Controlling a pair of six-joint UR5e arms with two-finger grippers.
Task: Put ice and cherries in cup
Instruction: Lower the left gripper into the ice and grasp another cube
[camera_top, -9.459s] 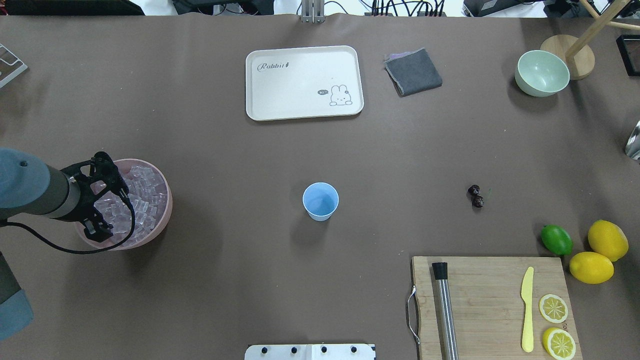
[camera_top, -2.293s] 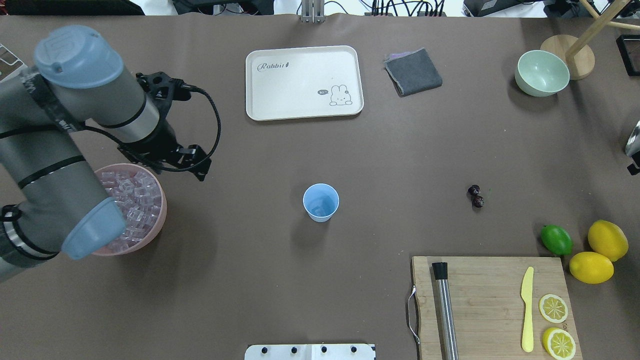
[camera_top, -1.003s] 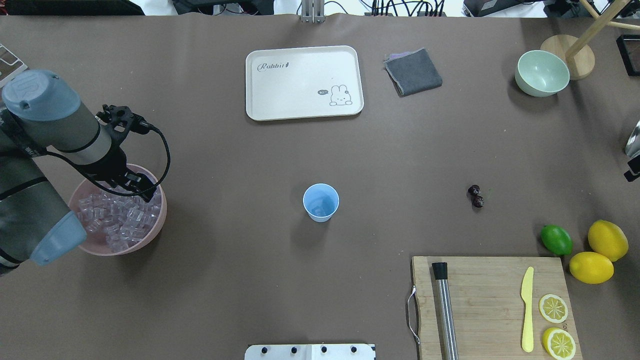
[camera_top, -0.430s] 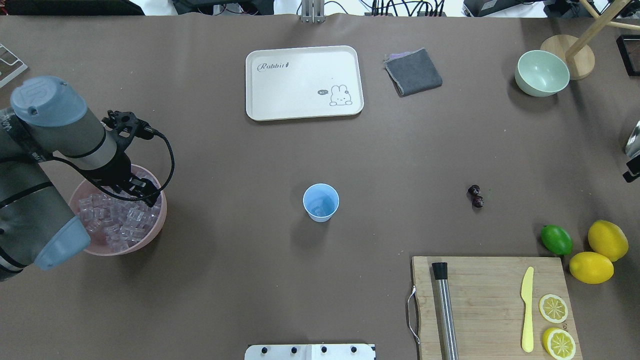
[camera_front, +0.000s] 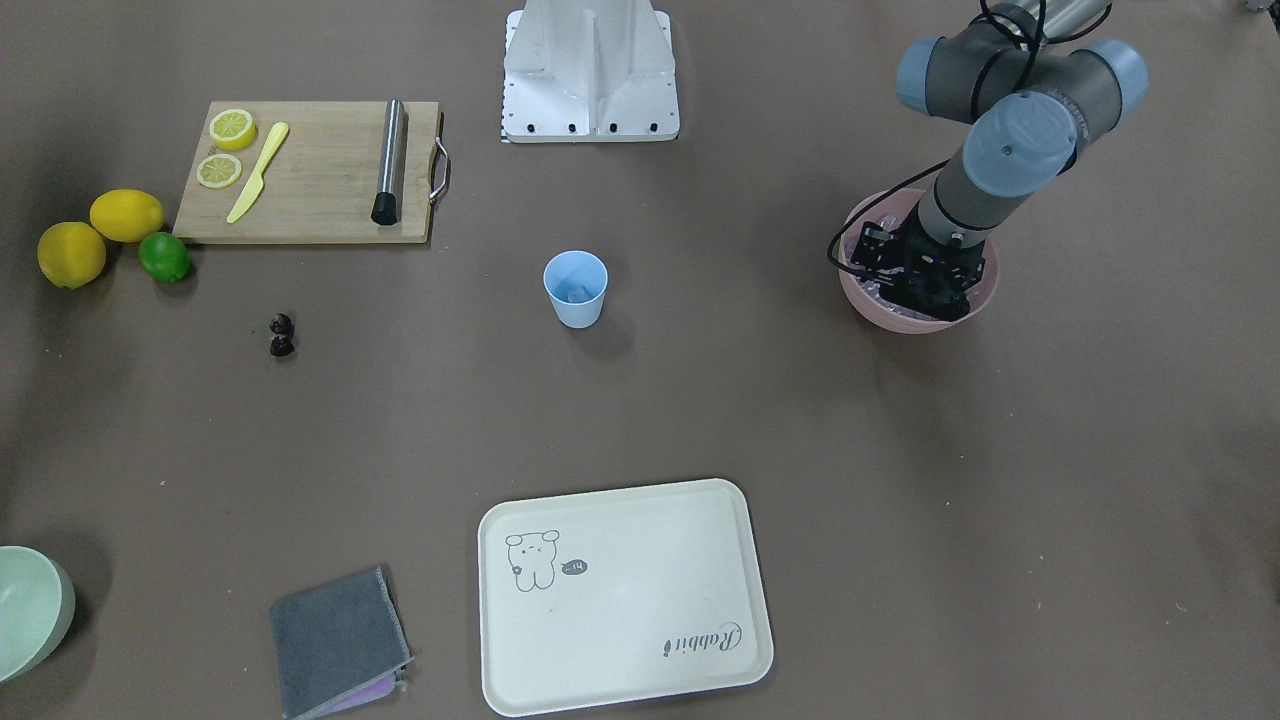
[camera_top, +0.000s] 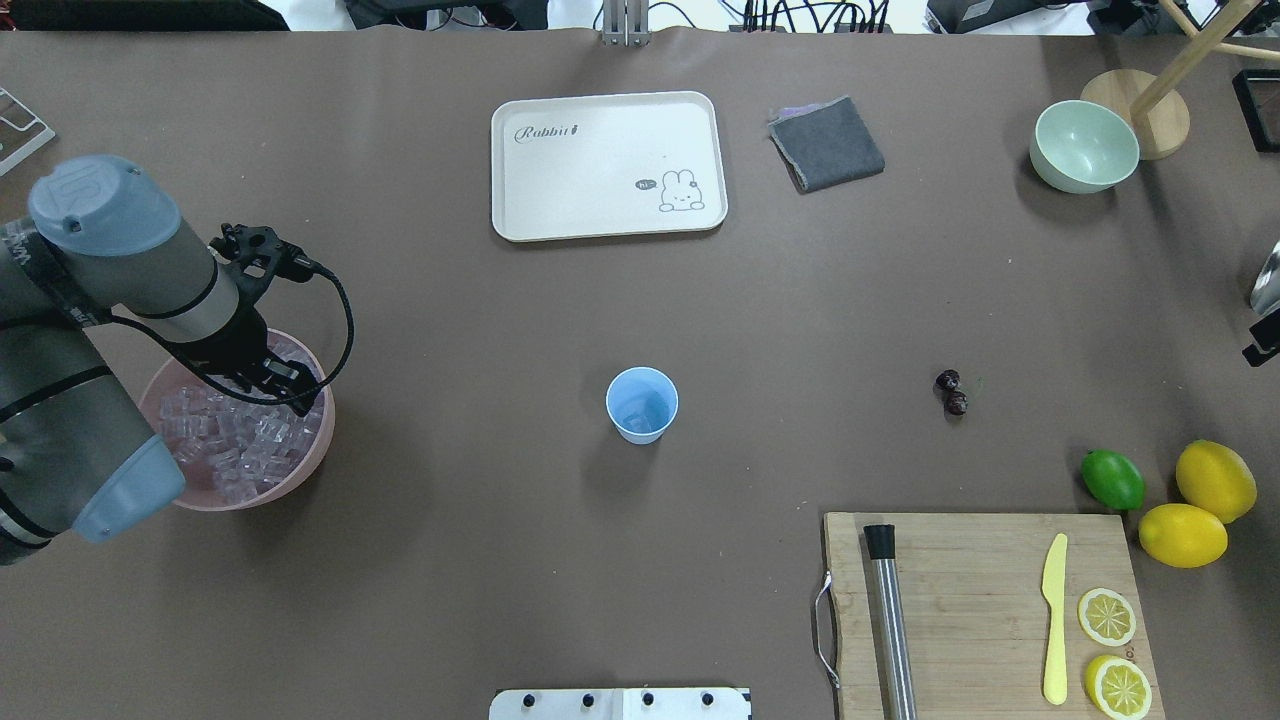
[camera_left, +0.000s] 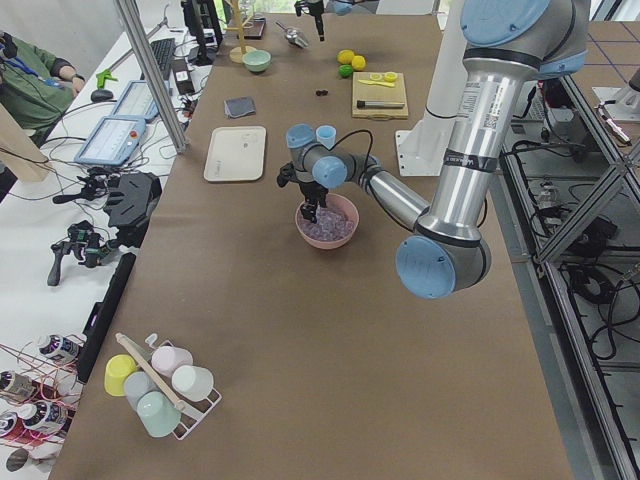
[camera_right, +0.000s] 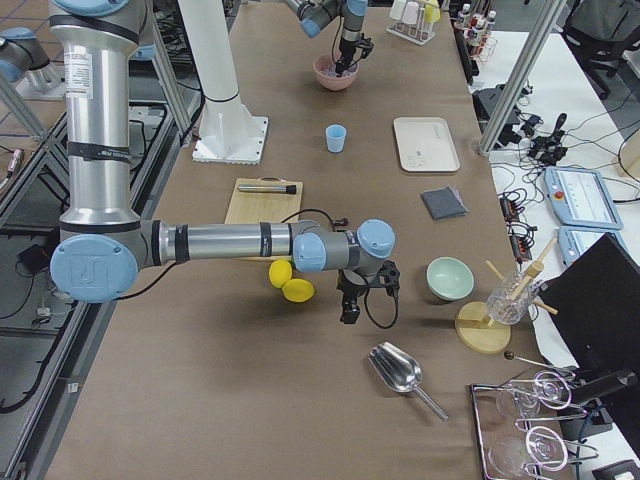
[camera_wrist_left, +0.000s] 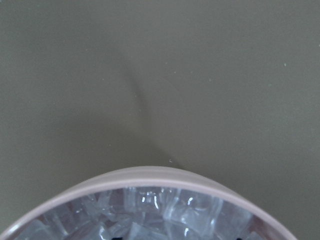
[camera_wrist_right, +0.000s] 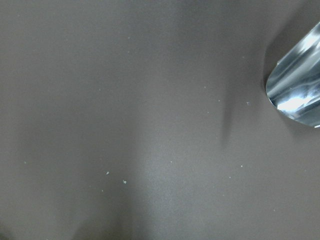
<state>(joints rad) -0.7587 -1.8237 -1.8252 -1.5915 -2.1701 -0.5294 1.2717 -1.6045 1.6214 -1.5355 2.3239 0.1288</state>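
Observation:
The light blue cup (camera_top: 641, 403) stands upright mid-table, also seen at cup (camera_front: 575, 288), with a faint glassy piece at its bottom. The cherries (camera_top: 952, 391) lie on the brown mat to its right, untouched. Ice (camera_top: 225, 445) fills the pink bowl (camera_top: 322, 440) at the left. My left gripper (camera_top: 285, 388) reaches down into that bowl's far side, jaws spread, its fingertips among the ice cubes (camera_wrist_left: 165, 207). Only a sliver of my right gripper (camera_top: 1262, 345) shows at the table's right edge, hovering low over bare mat; its fingers are hidden.
A white rabbit tray (camera_top: 608, 166), a grey cloth (camera_top: 826, 143) and a pale green bowl (camera_top: 1084, 146) sit at the back. The cutting board (camera_top: 985, 610) carries a muddler, a knife and lemon slices. A lime (camera_top: 1113, 479), two lemons and a metal scoop (camera_wrist_right: 297, 85) lie at the right.
The left arm swung back from beyond the bowl and lowered its gripper into the ice; over the last second it only shifted slightly right. The cup and cherries have not moved.

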